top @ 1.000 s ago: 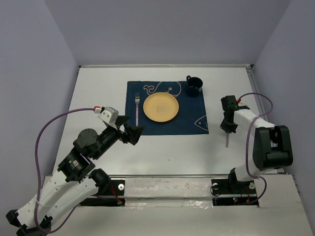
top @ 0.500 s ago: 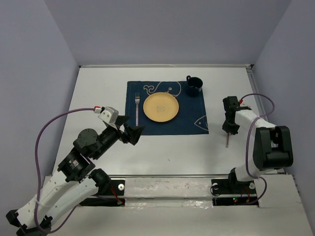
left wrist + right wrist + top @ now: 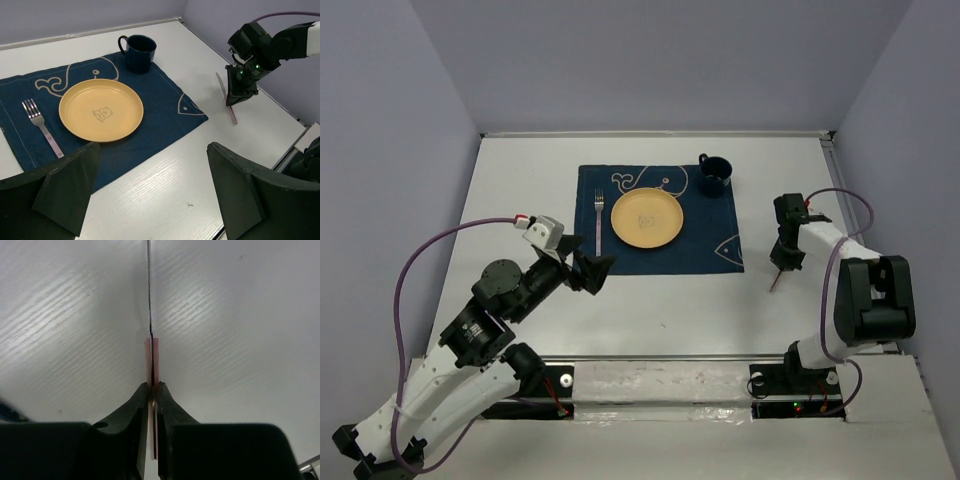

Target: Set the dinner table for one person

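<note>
On the white dinner table (image 3: 650, 300) lies a navy whale placemat (image 3: 715, 250) with a yellow plate (image 3: 646, 220), a fork (image 3: 599, 215) left of the plate and a navy mug (image 3: 714, 175) at its far right corner. My right gripper (image 3: 782, 262) is shut on a pink-handled knife (image 3: 152, 360), held edge-on just above the table, right of the placemat; the knife also shows in the left wrist view (image 3: 227, 97). My left gripper (image 3: 595, 272) is open and empty above the table near the placemat's near left corner.
Pale lavender walls (image 3: 400, 150) close in the table on three sides. A metal rail (image 3: 650, 357) runs along the near edge by the arm bases. A purple cable (image 3: 430, 250) loops beside the left arm.
The right gripper has tilted the knife, whose lower end has swung slightly left and up toward the placemat. The left arm has barely moved.
</note>
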`<control>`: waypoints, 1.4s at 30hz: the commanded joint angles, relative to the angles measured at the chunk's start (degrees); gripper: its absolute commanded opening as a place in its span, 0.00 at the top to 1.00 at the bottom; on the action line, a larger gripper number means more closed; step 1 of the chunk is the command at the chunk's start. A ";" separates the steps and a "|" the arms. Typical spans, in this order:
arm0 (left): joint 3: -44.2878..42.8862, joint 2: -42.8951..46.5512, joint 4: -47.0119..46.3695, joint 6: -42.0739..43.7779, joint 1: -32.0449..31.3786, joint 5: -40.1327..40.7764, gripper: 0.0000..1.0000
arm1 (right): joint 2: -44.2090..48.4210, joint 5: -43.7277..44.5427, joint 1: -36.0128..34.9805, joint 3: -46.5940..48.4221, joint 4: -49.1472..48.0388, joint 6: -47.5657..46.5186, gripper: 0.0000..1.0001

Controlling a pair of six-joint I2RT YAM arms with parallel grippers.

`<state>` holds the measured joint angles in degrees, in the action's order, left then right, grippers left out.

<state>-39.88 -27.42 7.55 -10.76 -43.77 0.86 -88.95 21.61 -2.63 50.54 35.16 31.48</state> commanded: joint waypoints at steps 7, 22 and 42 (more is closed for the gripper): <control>-0.29 -6.94 -4.56 -2.41 0.79 -7.88 0.01 | 24.59 -34.92 -0.97 -6.14 -15.89 -3.80 1.00; -1.96 -15.56 -6.94 -3.91 8.43 -13.35 0.01 | 14.87 -61.77 -6.33 -10.82 -44.91 -0.37 1.00; -0.99 -16.09 -5.27 -1.45 13.88 -7.89 0.01 | -10.98 -53.60 -8.70 2.19 -49.66 6.04 1.00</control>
<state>-39.88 -43.40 3.92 -13.34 -30.61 -6.55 -98.89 -33.87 -10.63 50.22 -10.37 35.44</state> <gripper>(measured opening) 0.989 0.136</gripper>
